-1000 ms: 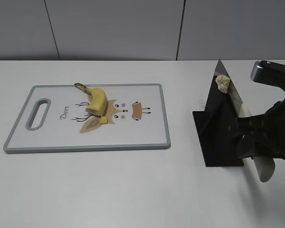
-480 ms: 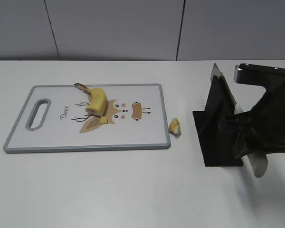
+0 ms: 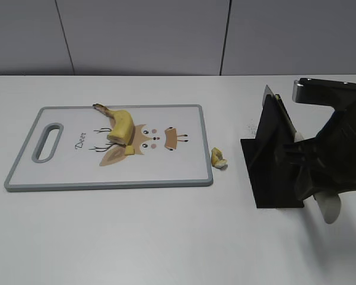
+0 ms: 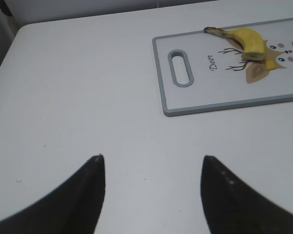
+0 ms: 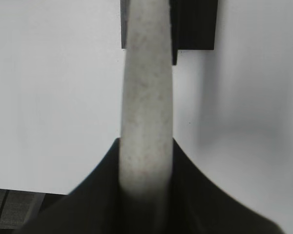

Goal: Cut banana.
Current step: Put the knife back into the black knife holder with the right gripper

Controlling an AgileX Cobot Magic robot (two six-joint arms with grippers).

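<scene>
The banana (image 3: 121, 123), short, curved and yellow with a dark stem, lies on the grey-rimmed cutting board (image 3: 107, 185); it also shows in the left wrist view (image 4: 246, 40). A tiny cut piece (image 3: 129, 151) lies beside its cut end. A small loose chunk (image 3: 218, 158) lies on the table just off the board's right edge. My right gripper (image 5: 146, 141) is shut on the knife's pale handle (image 5: 146, 87), and the blade (image 3: 282, 110) rests against the black knife stand (image 3: 267, 178). My left gripper (image 4: 151, 161) is open and empty over bare table, left of the board (image 4: 224, 105).
The white table ends at a grey wall at the back. The black stand sits to the right of the board, with my right arm (image 3: 338, 148) over it. The table's left edge (image 4: 10, 44) shows in the left wrist view.
A banana chunk that stuck to the blade has dropped onto the table by the board's right edge. The knife is still against the stand. The banana has not moved.
</scene>
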